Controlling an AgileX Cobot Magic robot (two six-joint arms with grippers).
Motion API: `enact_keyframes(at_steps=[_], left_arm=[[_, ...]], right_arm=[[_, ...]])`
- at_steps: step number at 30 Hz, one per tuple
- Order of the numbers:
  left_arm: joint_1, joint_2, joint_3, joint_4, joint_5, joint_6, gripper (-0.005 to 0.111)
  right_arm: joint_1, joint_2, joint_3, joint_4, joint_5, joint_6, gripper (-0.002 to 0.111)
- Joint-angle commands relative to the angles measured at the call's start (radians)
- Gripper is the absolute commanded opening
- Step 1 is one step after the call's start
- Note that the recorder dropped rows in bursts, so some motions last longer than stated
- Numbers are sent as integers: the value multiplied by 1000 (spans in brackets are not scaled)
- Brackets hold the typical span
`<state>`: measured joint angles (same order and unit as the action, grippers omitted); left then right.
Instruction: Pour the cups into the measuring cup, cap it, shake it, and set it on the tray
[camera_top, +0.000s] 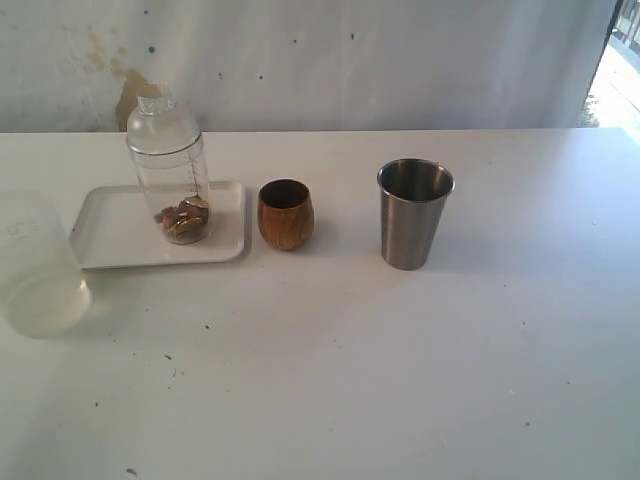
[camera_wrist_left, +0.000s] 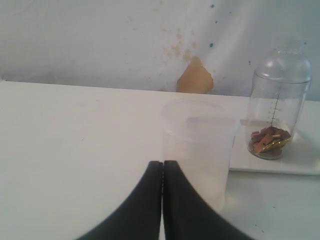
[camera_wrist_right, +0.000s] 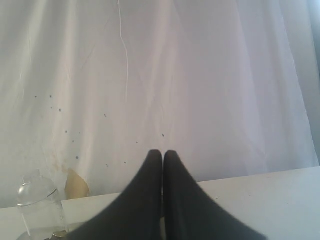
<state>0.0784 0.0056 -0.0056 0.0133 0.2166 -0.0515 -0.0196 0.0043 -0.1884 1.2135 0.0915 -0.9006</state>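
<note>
Frosted container (camera_top: 35, 265) beside tray (camera_top: 110, 238); capped measuring cup (camera_top: 170, 185) on it; left pincer (camera_wrist_left: 162, 165), right pincer (camera_wrist_right: 162, 155) closed, empty.

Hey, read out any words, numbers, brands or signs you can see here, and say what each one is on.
No text can be read anywhere.
On the measuring cup: a printed scale of tick marks down its side; any numbers beside it are too small to read.
On the steel tumbler, wooden cup, tray and frosted container: no print visible.
</note>
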Motion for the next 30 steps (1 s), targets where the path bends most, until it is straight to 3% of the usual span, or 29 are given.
enact_keyframes(at_steps=[1, 15, 25, 27, 30], left_arm=[[1, -6, 6, -6, -13, 1, 1], [1, -6, 6, -6, -13, 1, 1], [1, -6, 6, -6, -13, 3, 1], [1, -6, 6, -6, -13, 3, 1], [1, -6, 6, -6, -13, 3, 1]], right_arm=[[-2, -4, 4, -4, -4, 1, 0], [-2, -4, 4, -4, -4, 1, 0], [25, -4, 25, -56, -145, -115, 0], [25, -4, 42, -177, -150, -57, 0], [25, -4, 70, -628, -106, 267, 0]])
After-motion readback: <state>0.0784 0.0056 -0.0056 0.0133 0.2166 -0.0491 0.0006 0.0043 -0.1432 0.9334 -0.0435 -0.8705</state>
